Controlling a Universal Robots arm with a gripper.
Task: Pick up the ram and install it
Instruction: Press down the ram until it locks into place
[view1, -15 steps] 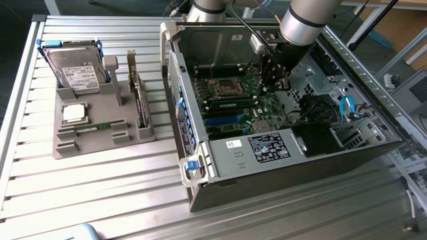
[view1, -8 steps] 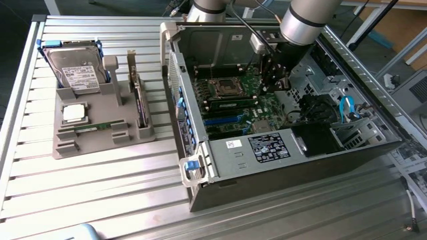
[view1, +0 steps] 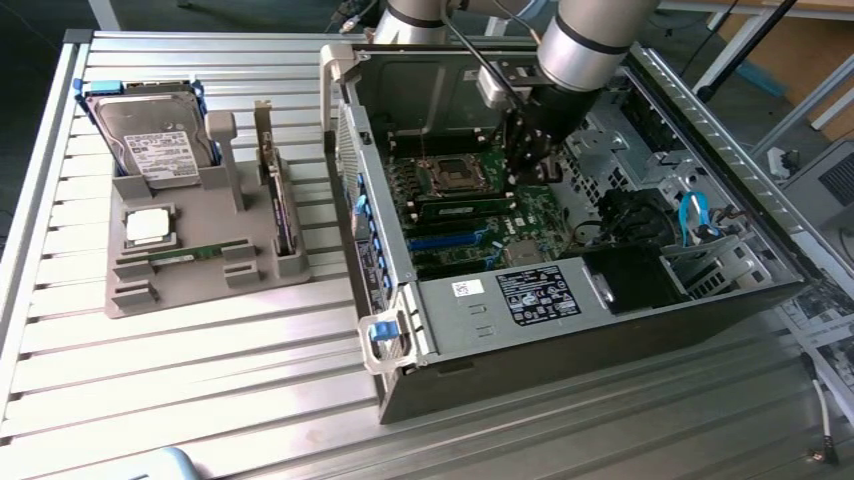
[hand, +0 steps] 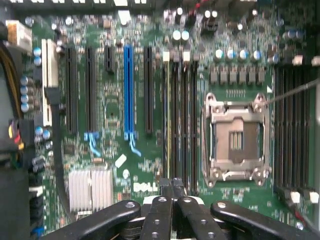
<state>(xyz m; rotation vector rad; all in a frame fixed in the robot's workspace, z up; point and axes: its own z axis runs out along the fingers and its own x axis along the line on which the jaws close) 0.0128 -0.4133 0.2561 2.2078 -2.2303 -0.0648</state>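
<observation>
On the slatted metal table (view1: 200, 350), the open computer case (view1: 561, 290) holds an installed ram (view1: 467, 210); the gripper (hand: 171, 187) hangs clenched, empty.

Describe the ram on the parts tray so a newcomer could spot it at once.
To the exterior view's left of the open computer case, a grey tray sits on the slatted table. The ram rests beside the square silver processor. It is the tray's only thin green strip, unlike the boxy hard drive and upright dark card.
</observation>
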